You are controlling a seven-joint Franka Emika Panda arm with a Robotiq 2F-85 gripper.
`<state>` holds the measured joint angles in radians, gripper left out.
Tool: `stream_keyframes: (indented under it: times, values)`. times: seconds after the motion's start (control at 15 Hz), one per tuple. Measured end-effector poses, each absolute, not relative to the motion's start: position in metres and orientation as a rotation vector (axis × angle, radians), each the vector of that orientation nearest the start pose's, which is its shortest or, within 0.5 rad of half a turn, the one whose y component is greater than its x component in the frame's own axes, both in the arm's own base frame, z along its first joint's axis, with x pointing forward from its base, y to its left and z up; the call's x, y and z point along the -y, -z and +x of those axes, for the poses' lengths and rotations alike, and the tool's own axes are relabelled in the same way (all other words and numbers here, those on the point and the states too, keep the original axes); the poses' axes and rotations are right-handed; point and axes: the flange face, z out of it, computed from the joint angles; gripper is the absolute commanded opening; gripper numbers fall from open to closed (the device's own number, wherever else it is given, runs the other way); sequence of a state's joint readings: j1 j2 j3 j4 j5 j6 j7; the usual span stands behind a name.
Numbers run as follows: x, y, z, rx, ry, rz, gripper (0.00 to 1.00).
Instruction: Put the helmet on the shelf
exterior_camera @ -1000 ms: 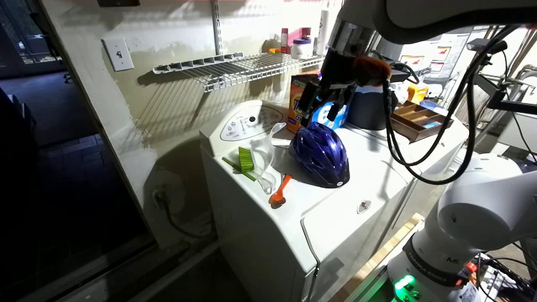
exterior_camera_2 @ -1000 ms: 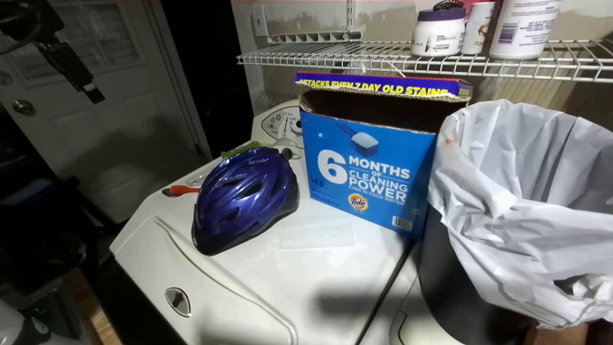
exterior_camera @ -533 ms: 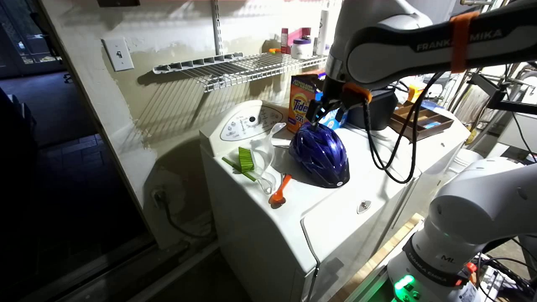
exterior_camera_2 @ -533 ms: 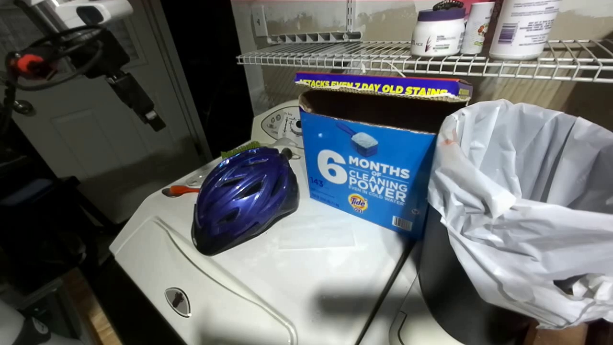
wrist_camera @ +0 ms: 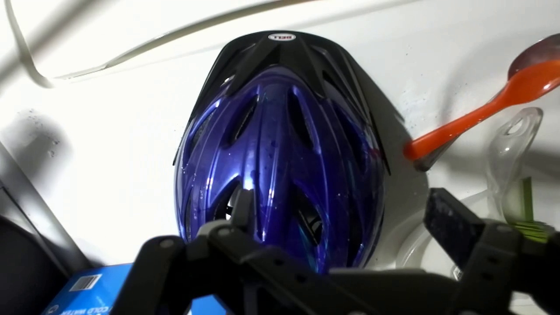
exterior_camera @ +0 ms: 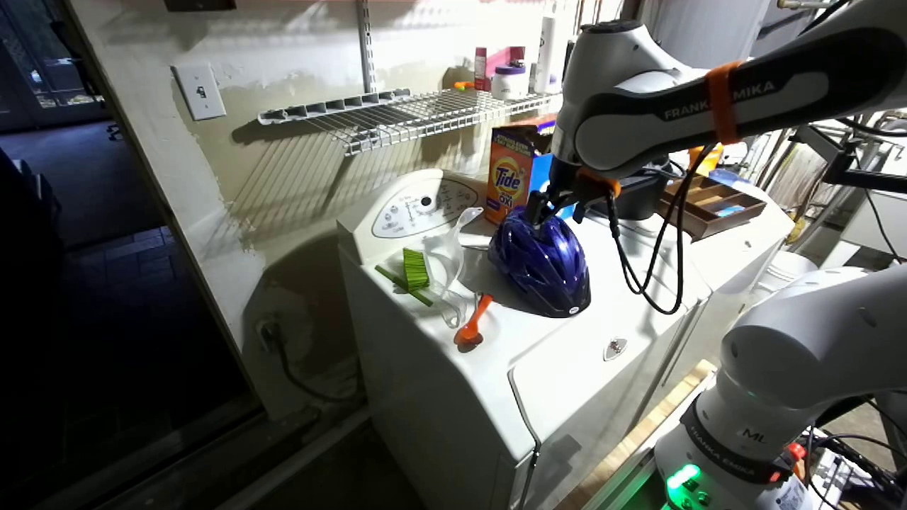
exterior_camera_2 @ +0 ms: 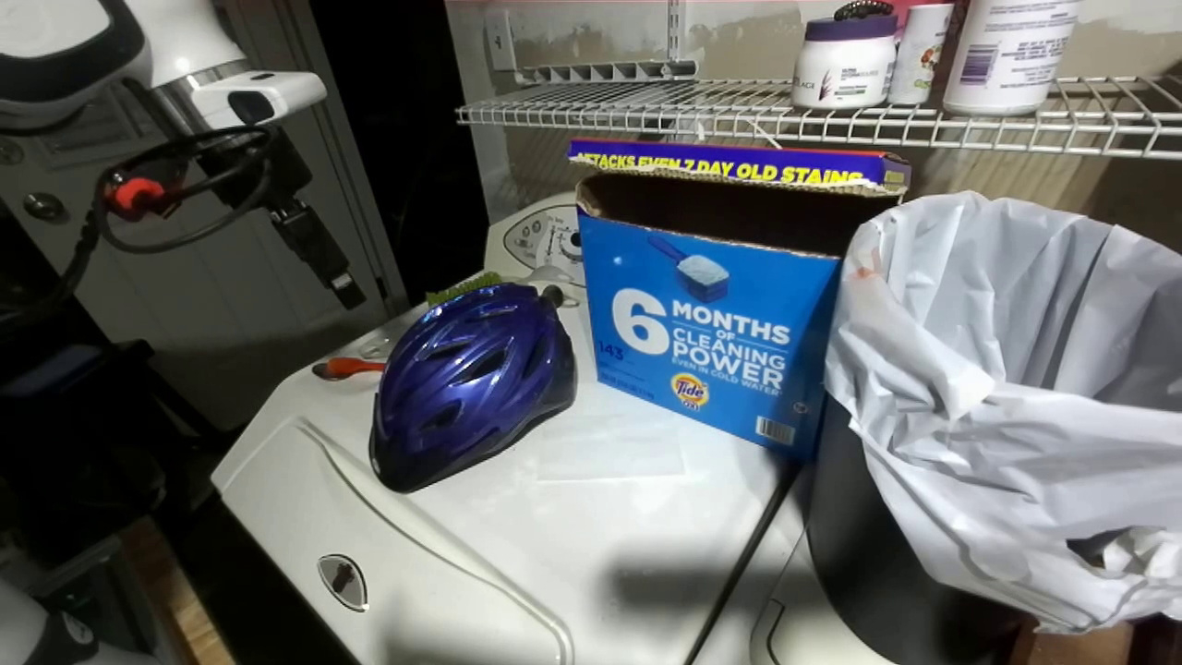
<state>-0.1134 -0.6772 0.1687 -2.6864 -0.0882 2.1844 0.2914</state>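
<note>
The glossy dark blue helmet rests on top of the white appliance, its black visor toward the appliance's front edge. Open jaws mark my gripper, which hangs over the helmet's rear half in the wrist view. One finger overlaps the shell there, while the opposite finger stands out past its side. In an exterior view the gripper appears above and apart from the helmet; nothing is held. Along the wall, higher up, runs the white wire shelf.
An open Tide box stands beside the helmet, under the shelf. Next to it is a bin with a white bag. An orange spoon and a green brush lie nearby. A jar and bottles occupy part of the shelf.
The arm has come down and swung toward the helmet, so the gripper is now lower, over its rear end. Its jaws have stayed open, and the helmet has not moved.
</note>
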Motion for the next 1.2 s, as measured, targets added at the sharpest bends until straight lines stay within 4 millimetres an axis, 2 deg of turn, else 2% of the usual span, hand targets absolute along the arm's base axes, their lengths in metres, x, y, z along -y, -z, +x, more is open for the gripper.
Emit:
stream_keyframes:
  times: [0.2,0.8,1.2]
  values:
    - [-0.015,-0.449,0.355,-0.368,0.315,-3.261,1.00]
    - [0.033,-0.428,0.361,-0.543,0.236,-3.267,1.00]
    - [0.055,-0.407,0.375,-0.565,0.255,-3.265,1.00]
